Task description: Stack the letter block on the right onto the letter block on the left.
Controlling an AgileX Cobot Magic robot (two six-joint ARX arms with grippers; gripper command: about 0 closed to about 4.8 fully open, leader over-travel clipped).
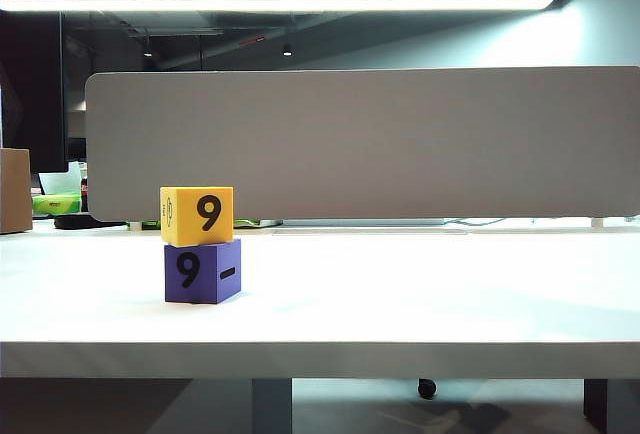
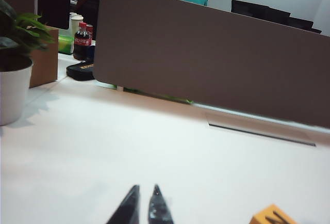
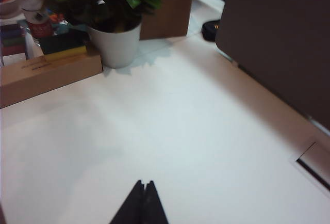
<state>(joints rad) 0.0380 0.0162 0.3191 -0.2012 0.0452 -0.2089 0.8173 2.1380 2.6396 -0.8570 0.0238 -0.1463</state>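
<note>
The white table carried the finished stack at about nine o'clock from its centre in the exterior view: the yellow number block sat squarely on the purple number block, touching, neither one held. No arm appeared there. The left gripper, nearly closed and empty, had a yellow corner at four o'clock, so it judged nearer. The right gripper, shut and empty, faced a potted plant and saw no blocks.
</note>
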